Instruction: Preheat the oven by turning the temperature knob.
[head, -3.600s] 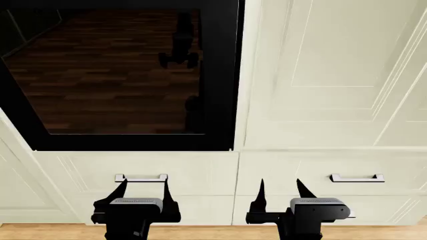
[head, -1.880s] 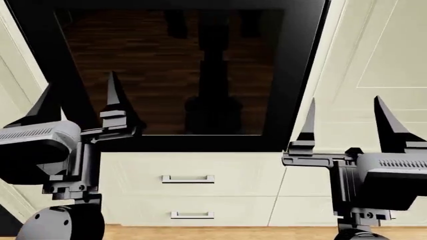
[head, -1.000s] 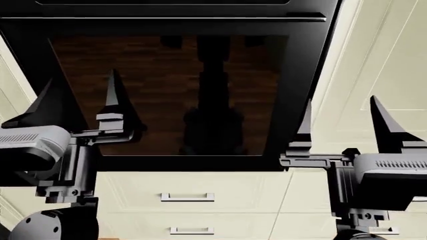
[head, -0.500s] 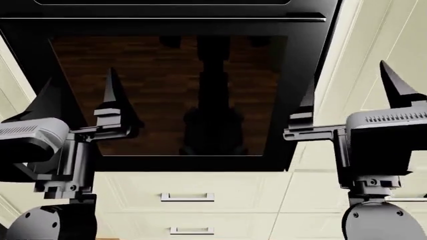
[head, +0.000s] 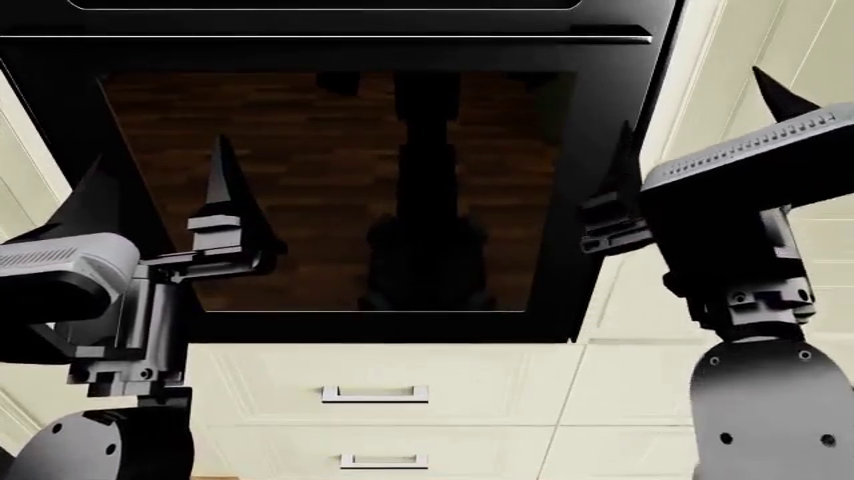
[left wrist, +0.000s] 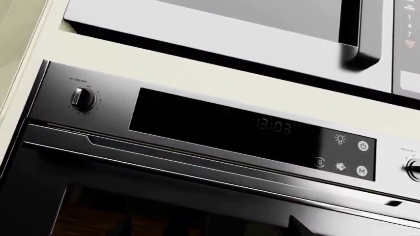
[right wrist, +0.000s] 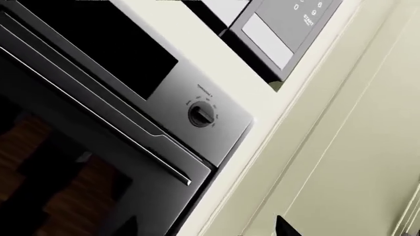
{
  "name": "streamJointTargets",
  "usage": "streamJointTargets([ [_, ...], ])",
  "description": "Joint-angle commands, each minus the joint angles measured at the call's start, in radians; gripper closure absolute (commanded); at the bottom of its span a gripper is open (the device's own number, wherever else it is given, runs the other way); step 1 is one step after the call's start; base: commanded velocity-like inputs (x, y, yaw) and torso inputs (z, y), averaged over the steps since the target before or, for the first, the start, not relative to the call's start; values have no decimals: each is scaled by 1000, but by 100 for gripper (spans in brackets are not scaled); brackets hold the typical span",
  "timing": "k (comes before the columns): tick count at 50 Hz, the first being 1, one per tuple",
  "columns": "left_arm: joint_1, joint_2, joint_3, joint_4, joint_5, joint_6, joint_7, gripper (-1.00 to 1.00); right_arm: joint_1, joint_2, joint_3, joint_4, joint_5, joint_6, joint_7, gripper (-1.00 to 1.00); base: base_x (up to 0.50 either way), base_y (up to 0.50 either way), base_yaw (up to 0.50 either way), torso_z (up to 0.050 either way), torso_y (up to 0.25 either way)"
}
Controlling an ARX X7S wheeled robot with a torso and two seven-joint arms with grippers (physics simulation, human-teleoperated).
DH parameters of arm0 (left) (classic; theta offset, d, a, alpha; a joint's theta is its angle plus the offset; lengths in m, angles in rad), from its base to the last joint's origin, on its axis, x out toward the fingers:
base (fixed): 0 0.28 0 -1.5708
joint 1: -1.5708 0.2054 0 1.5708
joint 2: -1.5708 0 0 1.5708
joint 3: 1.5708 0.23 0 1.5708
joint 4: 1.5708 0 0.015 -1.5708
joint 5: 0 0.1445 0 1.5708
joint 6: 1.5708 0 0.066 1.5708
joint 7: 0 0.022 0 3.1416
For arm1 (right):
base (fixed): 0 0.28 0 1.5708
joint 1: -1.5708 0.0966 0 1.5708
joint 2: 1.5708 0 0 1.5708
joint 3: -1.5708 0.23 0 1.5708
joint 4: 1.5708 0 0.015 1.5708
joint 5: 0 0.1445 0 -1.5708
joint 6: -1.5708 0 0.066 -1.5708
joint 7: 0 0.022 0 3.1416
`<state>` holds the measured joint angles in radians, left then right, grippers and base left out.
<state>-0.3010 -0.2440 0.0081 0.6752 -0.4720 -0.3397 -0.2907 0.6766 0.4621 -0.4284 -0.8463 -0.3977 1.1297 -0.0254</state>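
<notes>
The black oven [head: 607, 200] fills the head view, its dark glass door window [head: 320, 190] reflecting a wooden floor. Its steel control panel shows in the left wrist view with a dark display [left wrist: 249, 130], one knob [left wrist: 83, 99] at one end and another knob [left wrist: 414, 169] at the frame edge. The right wrist view shows a knob [right wrist: 201, 115] on the panel's corner, well apart from my fingertips [right wrist: 282, 227]. Knob labels are too small to read. My left gripper [head: 167, 200] is open in front of the door. My right gripper [head: 697, 130] is open, raised and tilted at the oven's right edge.
A microwave [left wrist: 262, 29] with a keypad panel [right wrist: 288, 34] sits above the oven. Cream panelled cabinets [head: 787, 300] flank the oven on the right. Two drawer fronts with metal handles [head: 375, 394] lie below the door.
My right gripper has risen and tilted up towards the oven's upper right. The left gripper has stayed nearly still. Before that, the head view lifted from the drawers to the oven door.
</notes>
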Motion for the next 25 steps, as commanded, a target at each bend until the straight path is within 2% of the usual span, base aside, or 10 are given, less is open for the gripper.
streamJointTargets([
  [1, -1, -8, 12, -7, 2, 8, -11, -100, 114, 74, -134, 4, -69, 132, -67, -100, 0, 0, 0, 6, 0],
  [11, -9, -17, 8, -11, -16, 6, -21, -100, 254, 133, -275, 14, -115, 245, -153, -100, 0, 0, 0, 6, 0],
  [16, -17, -22, -5, -13, -43, -4, -27, -100, 351, 175, -397, 49, -134, 299, -215, -100, 0, 0, 0, 6, 0],
  [23, -18, -25, -5, -14, -49, -5, -30, -100, 375, 182, -422, 59, -143, 310, -229, -100, 0, 0, 0, 6, 0],
  [24, -22, -26, -15, -11, -71, -16, -34, -100, 461, 195, -477, 93, -147, 329, -272, -100, 0, 0, 0, 5, 0],
  [25, -23, -27, -15, -10, -71, -16, -34, -100, 464, 194, -481, 93, -148, 333, -274, -100, 0, 0, 0, 5, 0],
])
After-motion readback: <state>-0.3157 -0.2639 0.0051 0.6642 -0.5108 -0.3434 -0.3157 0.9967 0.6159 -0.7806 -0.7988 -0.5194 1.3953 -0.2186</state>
